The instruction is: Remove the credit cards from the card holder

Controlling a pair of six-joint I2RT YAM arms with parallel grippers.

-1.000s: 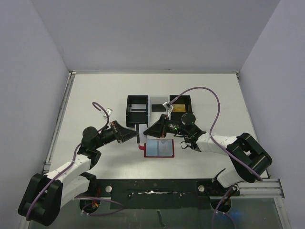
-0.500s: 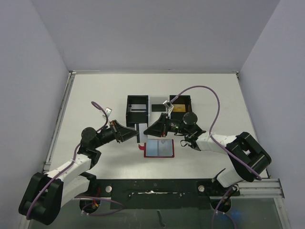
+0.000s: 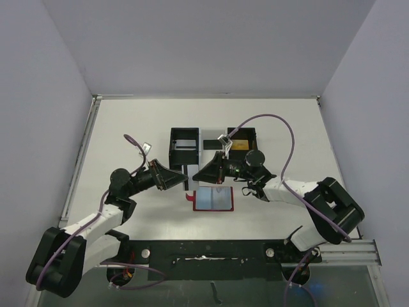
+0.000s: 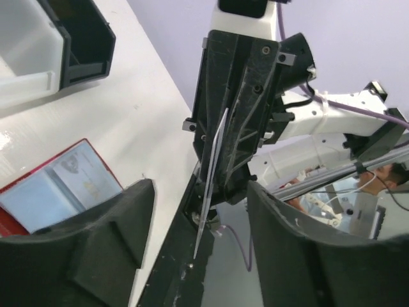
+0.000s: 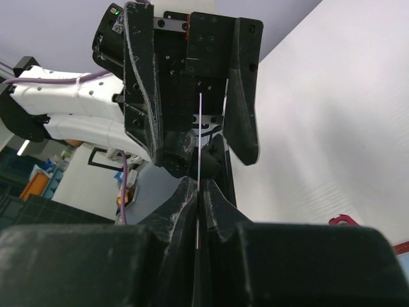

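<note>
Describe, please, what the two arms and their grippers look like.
The left arm and the right arm have white shells between black joints and bases. A purple cable loops over each: the left cable, the right cable. The left gripper and the right gripper are black and boxy, with visible screw heads and two tapered fingers each. A green light shows by the left wrist.

The claws meet nose to nose by the wallet's [image 3: 213, 199] far left corner. The card [image 4: 214, 173] pinched in the right claw [image 5: 198, 192] stands in the gap between the left claw's [image 4: 199, 211] parted fingers, so we find no passage there. Just behind, the left bin [image 3: 184, 130] and right bin [image 3: 243, 130] bar the way. The tabletop [image 3: 128, 128] beside each bin and beyond them lies bare.
</note>
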